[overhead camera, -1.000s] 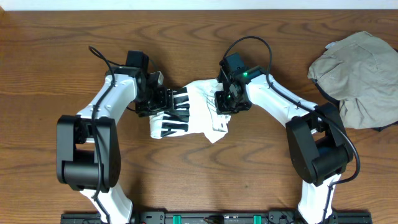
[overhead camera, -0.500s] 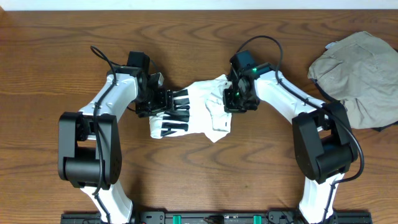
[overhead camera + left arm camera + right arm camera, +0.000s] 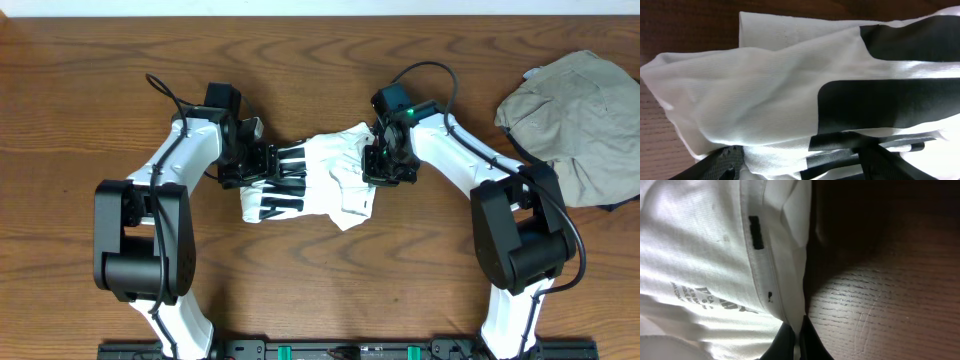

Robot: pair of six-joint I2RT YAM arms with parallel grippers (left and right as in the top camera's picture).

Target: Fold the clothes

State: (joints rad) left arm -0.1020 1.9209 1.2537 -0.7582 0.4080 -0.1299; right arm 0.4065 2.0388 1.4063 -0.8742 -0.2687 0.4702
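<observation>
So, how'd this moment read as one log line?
white T-shirt: crumpled, unfolded | left tool: open over it | right tool: shut on its edge

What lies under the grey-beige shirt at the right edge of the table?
A dark garment shows only as thin strips at the left and lower right edges of the grey-beige shirt. How far it reaches underneath is covered. The wooden table shows around both.

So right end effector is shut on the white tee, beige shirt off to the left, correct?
No: the beige shirt lies off to the right, per the overhead view. Right end effector is shut on the white tee.
</observation>
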